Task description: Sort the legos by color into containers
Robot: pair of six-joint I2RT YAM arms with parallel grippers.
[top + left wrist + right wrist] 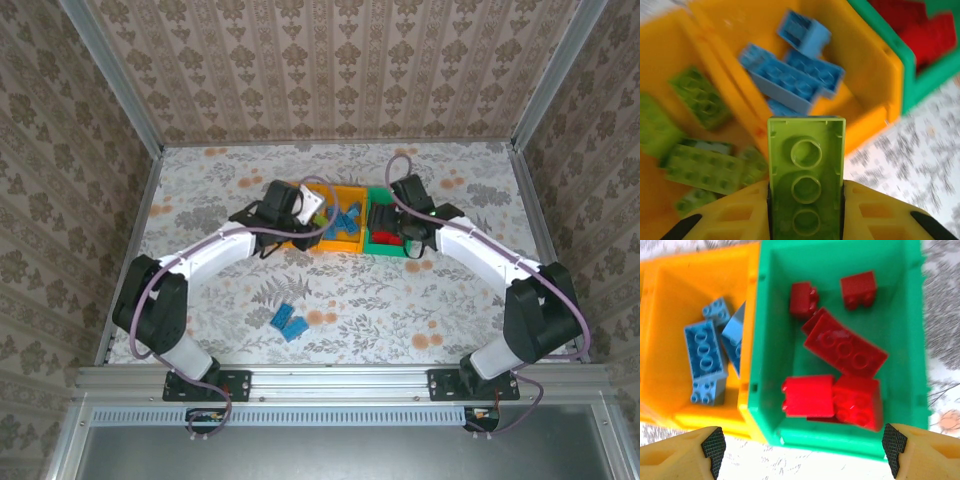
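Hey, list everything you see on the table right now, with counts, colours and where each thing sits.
orange bins: two, left and middle of the row
green bin: one, right end of the row
lime bricks: about five, left orange bin
held brick: one, lime, over the orange bins
blue bricks: about four, middle orange bin
loose bricks: two, blue, on the table nearer the arms
red bricks: about six, green bin
left fingers: yellow, shut on the held brick
right fingers: yellow, open over the green bin

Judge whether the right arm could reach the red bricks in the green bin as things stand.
Probably yes: the right gripper hangs open directly above the green bin, whose open top leaves the red bricks uncovered.
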